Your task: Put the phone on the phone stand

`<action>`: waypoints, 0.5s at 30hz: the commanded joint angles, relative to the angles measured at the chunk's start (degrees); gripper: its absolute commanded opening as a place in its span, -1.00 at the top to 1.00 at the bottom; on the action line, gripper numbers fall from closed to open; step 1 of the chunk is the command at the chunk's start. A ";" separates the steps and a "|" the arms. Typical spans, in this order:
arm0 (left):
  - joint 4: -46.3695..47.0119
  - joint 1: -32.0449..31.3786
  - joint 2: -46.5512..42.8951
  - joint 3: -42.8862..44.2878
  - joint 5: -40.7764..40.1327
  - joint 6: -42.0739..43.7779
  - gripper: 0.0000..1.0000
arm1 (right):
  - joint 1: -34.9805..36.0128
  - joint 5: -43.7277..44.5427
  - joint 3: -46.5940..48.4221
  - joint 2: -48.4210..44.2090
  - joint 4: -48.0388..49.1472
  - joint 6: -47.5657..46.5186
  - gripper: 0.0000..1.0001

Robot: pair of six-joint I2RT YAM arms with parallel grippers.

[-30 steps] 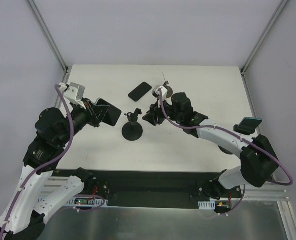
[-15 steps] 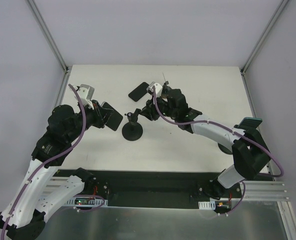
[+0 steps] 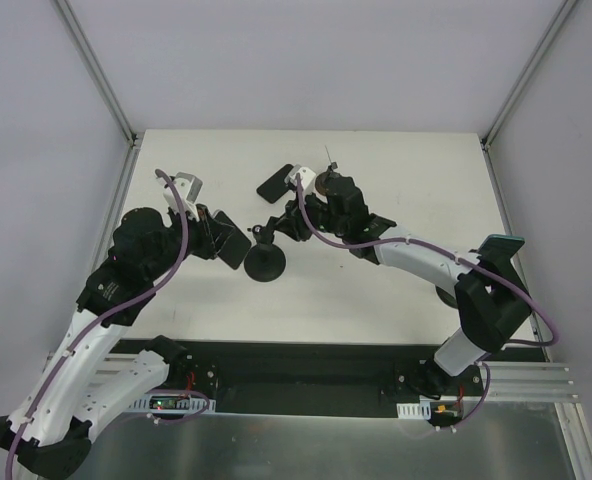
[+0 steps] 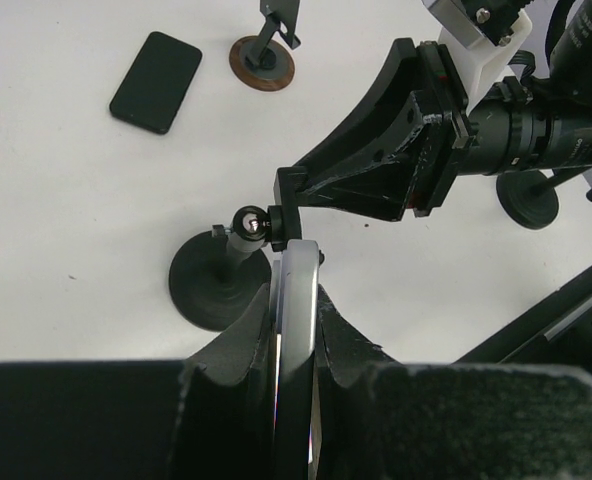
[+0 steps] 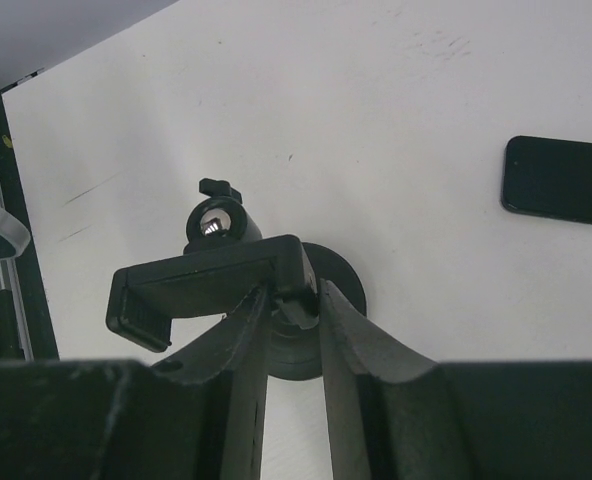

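The task is not done yet. The phone (image 3: 232, 241) is off the bench (image 3: 396, 180), pinched edge-on in my left fingers (image 4: 238, 345), with the left arm reaching in high just left of the stand (image 3: 264, 264). My right fingers (image 5: 356, 345) grip the stand's cradle (image 5: 211, 280), the right arm stretched in from the right. I have yet to seat the phone.

1. Plain white: the table (image 3: 396, 170).
2. Matt black all over: the phone stand (image 3: 264, 262).
3. Silver-grey along its edge: the phone (image 4: 294, 345).
4. Black: the spare phone (image 3: 279, 182), at twelve o'clock from the stand.
5. Purple: the arm cables (image 3: 182, 230).
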 commanded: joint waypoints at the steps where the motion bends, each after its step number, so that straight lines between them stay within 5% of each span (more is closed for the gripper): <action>1: 6.30 -0.35 -0.04 0.68 2.18 -0.84 1.00 | 0.48 -2.96 3.26 0.78 2.50 -1.65 0.49; 7: 8.32 -0.35 1.19 0.68 6.30 -1.19 1.00 | 0.66 -2.09 2.56 0.17 2.76 -1.65 0.98; 11: 18.30 -0.44 3.99 0.51 20.16 1.35 1.00 | 0.66 -2.26 1.33 -0.36 3.81 -1.65 0.99; 15: 22.65 -0.35 13.20 4.10 42.55 8.45 1.00 | 0.66 -2.97 0.80 -0.62 4.61 -3.40 0.99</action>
